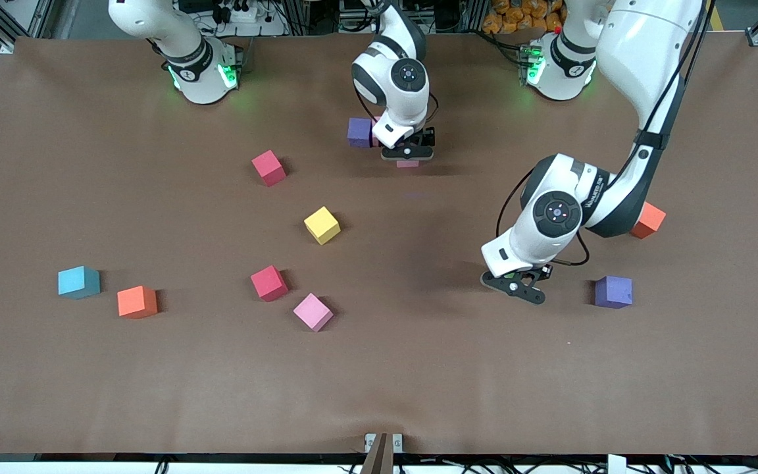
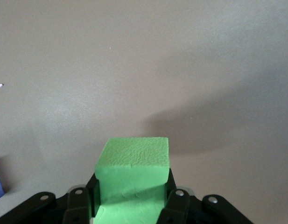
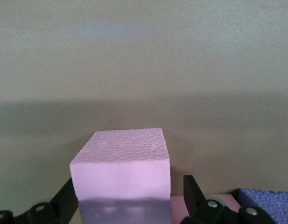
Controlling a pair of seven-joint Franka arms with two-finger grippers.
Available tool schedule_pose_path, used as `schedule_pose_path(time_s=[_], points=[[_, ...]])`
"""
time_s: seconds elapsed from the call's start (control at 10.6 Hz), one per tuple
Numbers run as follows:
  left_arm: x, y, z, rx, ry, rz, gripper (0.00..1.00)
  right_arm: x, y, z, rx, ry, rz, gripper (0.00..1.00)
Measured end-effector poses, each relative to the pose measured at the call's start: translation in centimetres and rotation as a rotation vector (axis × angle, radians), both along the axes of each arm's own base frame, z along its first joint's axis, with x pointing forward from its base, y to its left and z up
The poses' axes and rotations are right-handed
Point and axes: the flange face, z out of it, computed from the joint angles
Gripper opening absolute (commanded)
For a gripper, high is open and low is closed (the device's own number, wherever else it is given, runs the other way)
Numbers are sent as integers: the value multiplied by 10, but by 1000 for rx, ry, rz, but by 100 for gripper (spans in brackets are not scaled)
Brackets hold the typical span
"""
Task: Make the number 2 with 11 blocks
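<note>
Blocks are lying scattered over the table, and I am working two of them. My left gripper is pinching the green cube between its fingers, which are pressing on two of its sides. It is hanging over bare table toward the left arm's end, with the loose purple cube sitting near it.

My right gripper is reaching down near the robots' bases. Its fingers are standing spread around the pink cube, and a gap is showing between one finger and the foam. That cube is sitting on the table. Just beside it a second pink cube is peeking out, touching the row purple cube toward the right arm's end.

Toward the right arm's end, the upper red cube is lying farther from the front camera than the yellow cube. Nearer the camera, the lower red cube and the loose pink cube are sitting close together. The light blue cube and the near orange cube are sitting side by side, apart. The other orange cube is showing partly from under my left arm.
</note>
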Motion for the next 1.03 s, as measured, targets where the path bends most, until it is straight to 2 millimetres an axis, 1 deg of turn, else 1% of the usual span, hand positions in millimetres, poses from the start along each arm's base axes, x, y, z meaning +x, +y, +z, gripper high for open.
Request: schedule_pose_path(time_s=[0.19, 0.28, 0.47, 0.75, 1.03], points=[[-1, -1, 7, -4, 2, 7, 38, 1, 0, 0, 1, -1, -1, 98], [-3, -2, 10, 0, 9, 16, 38, 2, 0, 2, 2, -3, -4, 100], [-10, -9, 19, 4, 21, 40, 38, 9, -1, 9, 11, -6, -13, 100], [-22, -26, 32, 4, 34, 69, 38, 20, -9, 33, 24, -1, -10, 100], [-32, -41, 34, 5, 49, 94, 38, 39, -27, 64, 64, 10, -35, 100]])
